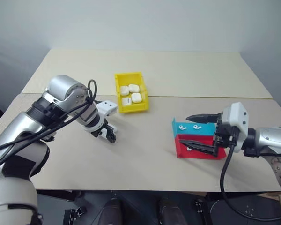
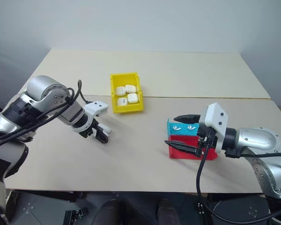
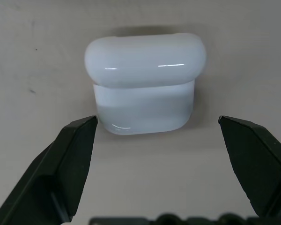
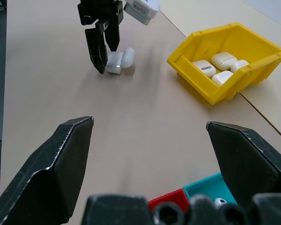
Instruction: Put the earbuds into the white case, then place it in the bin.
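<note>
2 grippers spread wide, gripping nothing: right gripper [image 1: 200, 132] level over the tray [image 1: 182, 141] with the earbuds [image 1: 189, 127], left gripper [image 4: 103, 44] pointing down at the table [image 1: 145, 154]. Step judged: reaching for the white case [image 3: 145, 82], lying open just ahead between left fingers [image 3: 75, 154]. Long axis across the gap, lid farthest; next, lowering and closing.

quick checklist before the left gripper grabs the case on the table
1. Left gripper open: ok.
2. White case lies between the fingers, untouched: ok.
3. Case lid open for the earbuds: ok, looks open.
4. Earbuds waiting in the teal and red tray: ok.
5. Right gripper open over the tray: ok.
6. Bin has room beside the four cases inside: ok.
</note>
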Action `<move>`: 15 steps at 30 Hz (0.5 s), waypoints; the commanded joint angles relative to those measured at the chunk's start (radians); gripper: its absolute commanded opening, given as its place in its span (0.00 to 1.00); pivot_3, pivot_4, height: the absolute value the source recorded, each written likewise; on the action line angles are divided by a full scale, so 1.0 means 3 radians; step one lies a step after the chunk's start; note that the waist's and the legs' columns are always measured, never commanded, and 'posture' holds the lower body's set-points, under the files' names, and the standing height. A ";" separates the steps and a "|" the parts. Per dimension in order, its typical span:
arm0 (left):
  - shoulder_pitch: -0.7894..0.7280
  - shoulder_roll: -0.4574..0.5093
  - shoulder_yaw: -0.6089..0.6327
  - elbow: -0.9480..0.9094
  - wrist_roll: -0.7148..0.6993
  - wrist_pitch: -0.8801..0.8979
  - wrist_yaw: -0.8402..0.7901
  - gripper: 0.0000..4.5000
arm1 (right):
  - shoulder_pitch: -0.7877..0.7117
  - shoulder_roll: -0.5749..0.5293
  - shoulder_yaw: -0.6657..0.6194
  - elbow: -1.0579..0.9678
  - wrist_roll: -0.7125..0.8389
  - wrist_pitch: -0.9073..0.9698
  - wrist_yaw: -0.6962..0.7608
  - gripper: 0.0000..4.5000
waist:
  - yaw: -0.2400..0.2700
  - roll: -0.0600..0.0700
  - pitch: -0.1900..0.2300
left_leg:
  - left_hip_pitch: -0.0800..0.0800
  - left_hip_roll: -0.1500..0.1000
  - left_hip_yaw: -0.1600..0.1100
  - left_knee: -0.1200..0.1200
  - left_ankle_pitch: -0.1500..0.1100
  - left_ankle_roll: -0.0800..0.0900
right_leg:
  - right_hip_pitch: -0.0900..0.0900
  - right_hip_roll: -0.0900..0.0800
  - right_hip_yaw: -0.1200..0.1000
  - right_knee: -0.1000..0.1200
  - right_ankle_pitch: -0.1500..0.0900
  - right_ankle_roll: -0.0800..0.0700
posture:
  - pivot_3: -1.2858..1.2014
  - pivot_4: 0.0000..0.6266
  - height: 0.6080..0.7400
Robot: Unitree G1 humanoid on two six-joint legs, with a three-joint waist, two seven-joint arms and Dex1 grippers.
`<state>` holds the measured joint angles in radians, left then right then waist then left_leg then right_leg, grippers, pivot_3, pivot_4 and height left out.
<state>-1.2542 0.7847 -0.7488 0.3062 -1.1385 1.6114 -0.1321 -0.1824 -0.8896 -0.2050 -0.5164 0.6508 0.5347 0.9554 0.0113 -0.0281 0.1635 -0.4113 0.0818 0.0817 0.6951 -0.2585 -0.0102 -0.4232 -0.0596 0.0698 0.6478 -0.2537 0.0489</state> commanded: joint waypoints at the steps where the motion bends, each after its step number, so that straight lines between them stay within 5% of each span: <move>1: -0.0108 -0.0068 0.0057 0.0073 0.0093 0.0010 0.0024 1.00 | 0.0014 0.0002 -0.0127 -0.0137 0.0096 0.0027 -0.0051 1.00 | 0.0001 0.0000 0.0000 | 0.0001 0.0000 0.0000 0.0000 0.0000 0.0000 | 0.0001 0.0000 0.0000 0.0000 0.0000 0.0000 | 0.52 0.24 1.00; 13: -0.0002 -0.0238 0.0181 0.0211 0.0488 0.0010 -0.0001 1.00 | 0.0028 -0.0005 -0.0124 -0.0158 0.0142 0.0034 -0.0111 1.00 | 0.0000 0.0000 0.0000 | 0.0001 -0.0001 -0.0001 0.0000 0.0000 0.0000 | 0.0001 0.0000 0.0000 0.0000 0.0000 0.0000 | 0.52 0.24 1.00; 15: 0.0039 -0.0260 0.0234 0.0187 0.0558 0.0010 0.0015 0.92 | 0.0025 -0.0010 -0.0128 -0.0162 0.0163 0.0036 -0.0111 1.00 | 0.0001 0.0000 0.0000 | 0.0001 -0.0001 -0.0001 0.0000 0.0000 0.0000 | 0.0001 0.0000 0.0000 0.0000 0.0000 0.0000 | 0.52 0.24 1.00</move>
<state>-1.2462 0.7080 -0.7125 0.3670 -0.9902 1.6114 -0.1282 -0.1719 -0.8896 -0.2078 -0.5338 0.6743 0.5365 0.9263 0.0115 -0.0282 0.1635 -0.4110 0.0815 0.0814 0.6950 -0.2584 -0.0103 -0.4229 -0.0597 0.0698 0.6477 -0.2537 0.0490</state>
